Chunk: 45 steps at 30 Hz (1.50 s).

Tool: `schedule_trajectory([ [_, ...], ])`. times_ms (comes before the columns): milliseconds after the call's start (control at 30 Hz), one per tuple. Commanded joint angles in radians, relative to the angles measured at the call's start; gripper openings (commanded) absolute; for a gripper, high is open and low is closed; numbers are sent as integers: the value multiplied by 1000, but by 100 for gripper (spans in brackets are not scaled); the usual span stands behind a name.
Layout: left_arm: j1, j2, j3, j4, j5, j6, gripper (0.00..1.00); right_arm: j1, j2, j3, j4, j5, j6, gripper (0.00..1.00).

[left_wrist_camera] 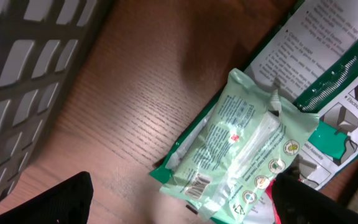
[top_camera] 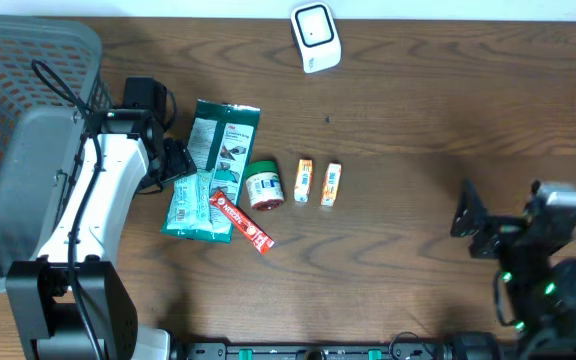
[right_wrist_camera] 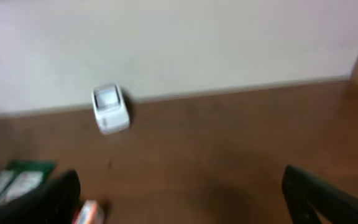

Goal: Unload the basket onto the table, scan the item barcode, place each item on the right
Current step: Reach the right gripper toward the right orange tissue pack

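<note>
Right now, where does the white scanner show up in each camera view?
Overhead: the white scanner sits at the top edge, slightly right of centre.
Left wrist: not in it.
Right wrist: the scanner is left of centre, where the tabletop meets the wall.
Shared landmark: the dark green packet, centre-left overhead, upper right in the left wrist view, and apparently the blurred green edge at lower left in the right wrist view.

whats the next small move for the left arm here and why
Probably ease the left gripper down toward the pale green plastic pouch and close on its near edge. Its jaws are open and empty, the pouch lies between them in the wrist view with its barcode facing up, and the small white box-shaped scanner sits well apart from it.
</note>
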Motion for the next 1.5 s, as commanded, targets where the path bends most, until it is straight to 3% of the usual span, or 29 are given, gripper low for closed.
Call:
schedule_trajectory([
  [0, 4, -23, 13, -3, -12, 2, 92, 7, 219, 275, -186, -43, 34, 99],
  [200, 4, -23, 13, -3, -12, 2, 92, 9, 658, 794, -690, -93, 36, 99],
  [400, 4, -23, 13, -3, -12, 2, 93, 9, 888, 925, -776, -343, 36, 99],
  [433, 4, -23, 13, -3, -12, 2, 92, 9, 935, 921, -774, -439, 36, 92],
  [533, 4, -23, 13, -3, -12, 2, 92, 24, 1011, 911, -774, -483, 40, 28],
  [567, 4, -23, 13, -2, -12, 2, 92, 39, 1038, 902, -774, -483, 51, 18],
  [600, 4, -23, 13, -3, -12, 2, 92, 52, 1058, 893, -774, -483, 68, 15],
  [667, 4, -23, 12, -3, -12, 2, 92, 93, 1104, 871, -762, -464, 104, 20],
  [900, 4, -23, 13, -2, -12, 2, 92, 253, 1257, 764, -660, -352, 202, 52],
  [1200, 4, -23, 13, -3, -12, 2, 92, 407, 1472, 717, -477, -265, 301, 52],
  [1467, 4, -23, 13, -3, -12, 2, 93, 438, 1529, 713, -455, -114, 309, 49],
])
